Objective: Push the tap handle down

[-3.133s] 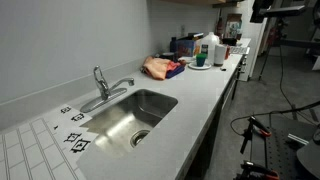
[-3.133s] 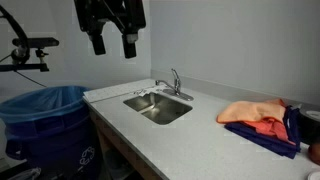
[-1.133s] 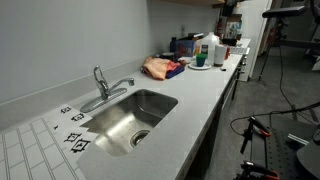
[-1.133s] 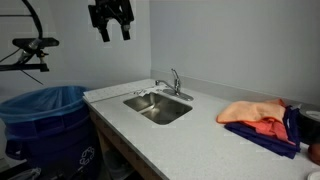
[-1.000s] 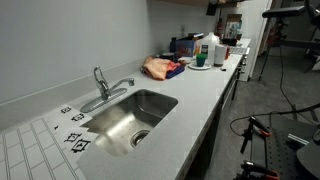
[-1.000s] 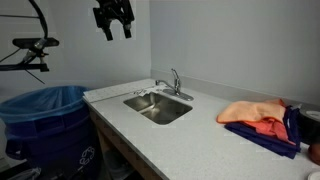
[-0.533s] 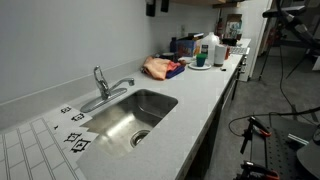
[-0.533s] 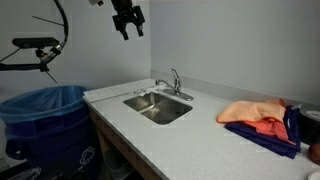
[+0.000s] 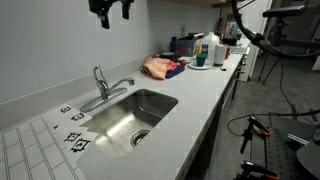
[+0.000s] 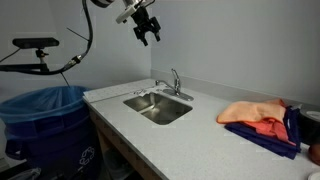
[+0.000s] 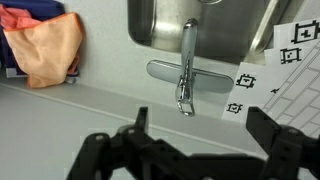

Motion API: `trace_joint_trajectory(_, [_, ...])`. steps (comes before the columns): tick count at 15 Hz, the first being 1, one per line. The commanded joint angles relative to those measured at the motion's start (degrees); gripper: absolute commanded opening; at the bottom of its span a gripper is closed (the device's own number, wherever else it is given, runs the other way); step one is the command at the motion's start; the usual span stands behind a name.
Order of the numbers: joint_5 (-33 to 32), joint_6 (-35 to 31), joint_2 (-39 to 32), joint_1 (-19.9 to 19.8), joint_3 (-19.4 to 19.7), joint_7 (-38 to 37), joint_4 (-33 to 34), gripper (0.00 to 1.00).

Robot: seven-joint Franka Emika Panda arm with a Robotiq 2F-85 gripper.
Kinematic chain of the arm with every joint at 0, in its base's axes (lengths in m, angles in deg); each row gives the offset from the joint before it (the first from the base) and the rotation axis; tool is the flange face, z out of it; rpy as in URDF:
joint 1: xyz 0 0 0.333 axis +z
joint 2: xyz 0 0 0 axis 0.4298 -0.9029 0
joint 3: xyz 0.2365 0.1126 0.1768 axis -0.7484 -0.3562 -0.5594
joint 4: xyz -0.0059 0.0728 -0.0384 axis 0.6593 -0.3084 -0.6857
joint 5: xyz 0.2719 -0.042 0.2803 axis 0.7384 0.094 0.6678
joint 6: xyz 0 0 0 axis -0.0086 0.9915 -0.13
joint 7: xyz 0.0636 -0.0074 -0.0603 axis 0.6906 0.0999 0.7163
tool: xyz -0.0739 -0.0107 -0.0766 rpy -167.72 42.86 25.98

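1. The task is at its very start, by my reading: the tap handle [image 9: 98, 76] stands raised above the faucet's base column and nothing touches it.
2. The handle sits at the back edge of the sink [image 9: 166, 97], between the basin and the wall. The longer spout [image 9: 122, 83] reaches out over the basin beside it. In the wrist view the handle [image 11: 183, 97] shows as a slim chrome bar below the base plate, with the spout [image 11: 189, 35] running up toward the basin.
3. The gripper [image 10: 148, 33] hangs high above the counter in both exterior views, well apart from the tap and near the wall.
4. Its jaws are spread wide and hold nothing. The wrist view shows the two dark fingers [image 11: 108, 152] far apart, with the handle roughly between them lower down.
5. What is left is everything: come down over the tap, line a finger up on top of the lever, make contact, and press it flat (the lever is thin and shiny, so an off-centre touch may slide off).
6. The orange cloth [image 10: 254, 111] and the blue bin [image 10: 45, 122] lie well clear of the likely path.
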Motion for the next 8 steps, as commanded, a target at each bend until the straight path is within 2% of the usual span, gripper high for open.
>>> trace_joint_trajectory(1, [0.69, 0.03, -0.48, 2.9, 3.18, 0.33, 0.93, 1.0])
trace_joint_trajectory(6, [0.69, 0.1, -0.64, 2.96, 3.24, 0.34, 1.85, 1.0])
trace_joint_trajectory(8, [0.51, -2.16, -2.11, 2.75, 3.55, 2.56, 2.31, 1.0])
